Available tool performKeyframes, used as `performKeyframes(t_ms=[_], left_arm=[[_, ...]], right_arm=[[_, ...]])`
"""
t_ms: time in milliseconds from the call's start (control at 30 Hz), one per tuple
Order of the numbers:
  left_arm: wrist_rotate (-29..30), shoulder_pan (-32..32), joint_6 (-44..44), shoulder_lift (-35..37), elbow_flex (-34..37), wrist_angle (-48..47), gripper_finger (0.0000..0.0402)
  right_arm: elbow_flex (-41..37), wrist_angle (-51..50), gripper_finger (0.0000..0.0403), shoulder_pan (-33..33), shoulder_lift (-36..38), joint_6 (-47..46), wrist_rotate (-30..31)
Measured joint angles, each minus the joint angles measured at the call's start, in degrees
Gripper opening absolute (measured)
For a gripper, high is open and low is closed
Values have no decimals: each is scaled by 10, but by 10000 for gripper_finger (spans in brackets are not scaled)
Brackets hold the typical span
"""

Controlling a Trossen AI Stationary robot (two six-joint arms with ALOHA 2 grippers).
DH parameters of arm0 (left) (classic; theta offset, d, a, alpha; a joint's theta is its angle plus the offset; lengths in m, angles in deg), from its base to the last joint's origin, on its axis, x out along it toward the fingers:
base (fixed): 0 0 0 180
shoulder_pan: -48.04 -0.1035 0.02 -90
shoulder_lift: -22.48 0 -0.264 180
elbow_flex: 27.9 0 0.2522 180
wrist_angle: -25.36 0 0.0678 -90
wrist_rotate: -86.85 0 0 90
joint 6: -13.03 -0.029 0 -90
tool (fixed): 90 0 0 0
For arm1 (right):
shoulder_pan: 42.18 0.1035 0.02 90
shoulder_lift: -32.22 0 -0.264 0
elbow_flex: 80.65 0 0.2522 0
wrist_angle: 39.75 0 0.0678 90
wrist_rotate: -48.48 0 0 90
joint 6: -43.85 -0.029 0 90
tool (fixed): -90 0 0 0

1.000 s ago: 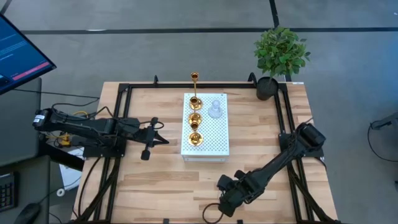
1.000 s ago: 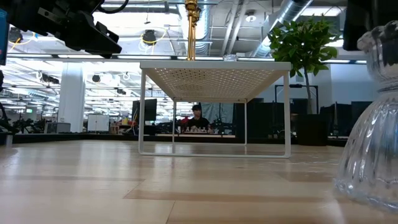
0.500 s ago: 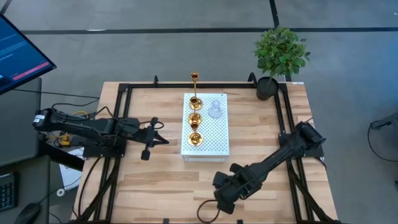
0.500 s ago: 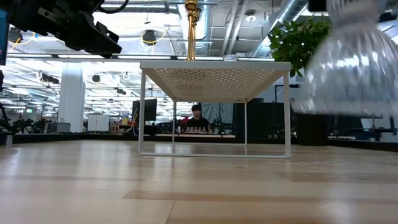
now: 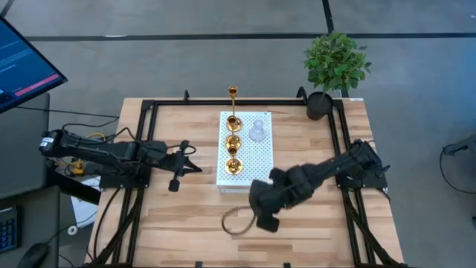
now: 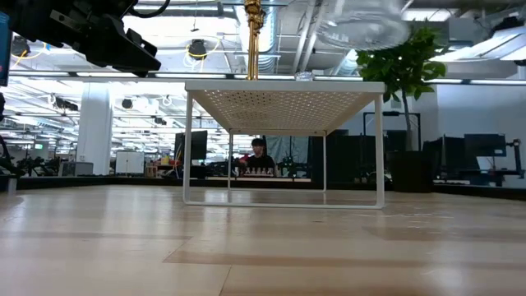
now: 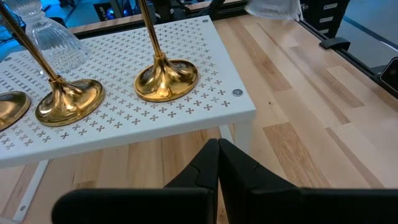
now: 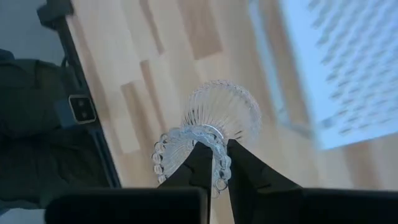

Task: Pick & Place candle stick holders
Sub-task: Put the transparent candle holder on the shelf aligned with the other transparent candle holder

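Right gripper (image 8: pixel 211 163) pinching glass holder (image 8: pixel 214 121) by rim, airborne near white rack (image 5: pixel 253 167). Lift clear of edge, set down level beside gold holders (image 5: pixel 233 165). Left gripper (image 7: pixel 217 163) pressed together, idle.

A grey floor (image 5: pixel 186 52) crossed by dark lines surrounds the wooden table (image 5: pixel 201 208), with a monitor (image 5: pixel 22 71) glowing at the left edge. Beyond the table's far side lies an open hall with a white pillar (image 6: pixel 94 127) on the left, exposed ceiling ducts (image 6: pixel 374 16), lit ceiling lamps, and a seated person (image 6: pixel 260 156) far off.
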Motion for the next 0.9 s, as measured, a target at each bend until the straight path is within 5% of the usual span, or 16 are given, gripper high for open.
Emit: performKeyframes(t_ms=[367,900], left_arm=[[0,0,0,0,0,0,8],[0,0,-4,0,0,0,8]], right_arm=[[97,-36,14,-122,0,155,-26],[100,-77,14,-281,1,248,-108]])
